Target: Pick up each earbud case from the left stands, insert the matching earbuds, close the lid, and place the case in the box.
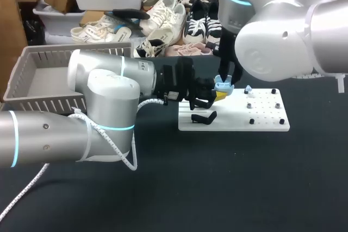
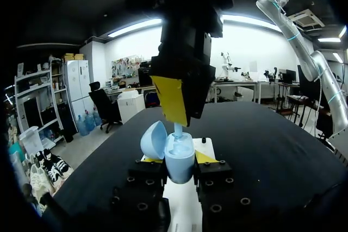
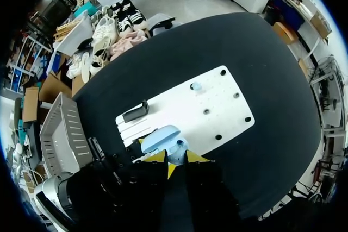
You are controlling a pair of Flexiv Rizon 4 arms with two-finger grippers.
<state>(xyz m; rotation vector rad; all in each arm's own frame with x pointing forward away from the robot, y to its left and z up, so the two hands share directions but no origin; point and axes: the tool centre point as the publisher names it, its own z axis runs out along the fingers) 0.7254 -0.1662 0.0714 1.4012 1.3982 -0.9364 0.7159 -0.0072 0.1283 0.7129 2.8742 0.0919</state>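
A light blue earbud case with its lid swung open sits upright between my left gripper's yellow tips; the left gripper is shut on it, just above the near left of the white stand board. My right gripper comes straight down over the open case, shut on a light blue earbud whose lower end is in the case's mouth. In the right wrist view the case lies just ahead of the right gripper. Another light blue earbud rests on a peg of the board.
A black stand sits at the board's left end, under my left gripper. The board carries several black pegs. A grey slatted box stands at the far left of the black table, behind my left arm.
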